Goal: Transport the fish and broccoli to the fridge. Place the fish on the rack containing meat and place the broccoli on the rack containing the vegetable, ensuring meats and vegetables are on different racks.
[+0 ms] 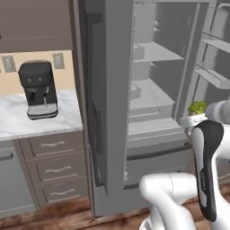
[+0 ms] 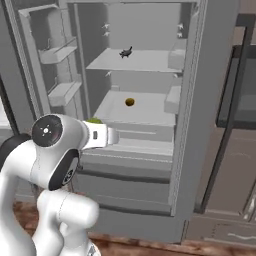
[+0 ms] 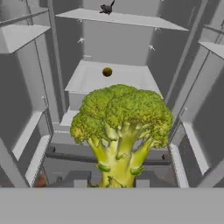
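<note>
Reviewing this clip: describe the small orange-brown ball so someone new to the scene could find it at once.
Start at the open grey fridge and look at its pale interior racks. The orange-brown ball sits alone on the middle rack, one level below the rack holding a small dark item. It is round and smooth, unlike the bumpy green broccoli at the pincer.

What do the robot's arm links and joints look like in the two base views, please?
The arm has smooth, rounded white links with glossy black bands at the joints. One joint ends in a round black cap with a small central mark. In the left base view, a tall black oval panel covers one link.
</note>
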Motion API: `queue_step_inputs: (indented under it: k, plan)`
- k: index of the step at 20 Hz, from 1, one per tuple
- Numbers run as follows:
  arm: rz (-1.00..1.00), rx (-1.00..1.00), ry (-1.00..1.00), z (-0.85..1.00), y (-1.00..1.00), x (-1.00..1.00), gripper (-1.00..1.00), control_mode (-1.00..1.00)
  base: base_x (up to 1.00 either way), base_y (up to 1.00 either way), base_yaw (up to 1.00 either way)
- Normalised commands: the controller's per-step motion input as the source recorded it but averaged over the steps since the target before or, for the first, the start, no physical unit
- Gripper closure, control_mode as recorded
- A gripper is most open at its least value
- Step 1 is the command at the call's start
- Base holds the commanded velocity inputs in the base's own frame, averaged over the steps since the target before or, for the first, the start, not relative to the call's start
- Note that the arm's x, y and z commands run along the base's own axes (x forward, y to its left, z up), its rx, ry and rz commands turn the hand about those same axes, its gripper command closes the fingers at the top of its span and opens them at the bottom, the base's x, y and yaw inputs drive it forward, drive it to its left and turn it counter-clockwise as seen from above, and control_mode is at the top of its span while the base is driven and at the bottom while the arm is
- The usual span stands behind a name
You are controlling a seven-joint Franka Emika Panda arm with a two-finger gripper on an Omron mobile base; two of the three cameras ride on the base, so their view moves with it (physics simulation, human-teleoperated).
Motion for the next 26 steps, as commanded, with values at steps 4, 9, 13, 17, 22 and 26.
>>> queue_step_inputs:
  k: [4, 9, 13, 17, 22, 26]
  plan:
    - [0.0, 0.0, 0.0, 0.0, 0.0, 0.0, 1.0, 1.0, 0.78, -0.36, 0.07]
    - [0.0, 0.0, 0.0, 0.0, 0.0, 0.0, 1.0, 1.0, 0.8, -0.28, 0.11]
    - [0.0, 0.0, 0.0, 0.0, 0.0, 0.0, 1.0, 1.0, 0.96, -0.11, 0.12]
    - [0.0, 0.0, 0.0, 0.0, 0.0, 0.0, 1.0, 1.0, 0.74, -0.45, 0.2]
    - [0.0, 0.0, 0.0, 0.0, 0.0, 0.0, 1.0, 1.0, 0.53, -0.35, 0.25]
    - [0.0, 0.0, 0.0, 0.0, 0.0, 0.0, 1.0, 1.0, 0.53, -0.28, 0.25]
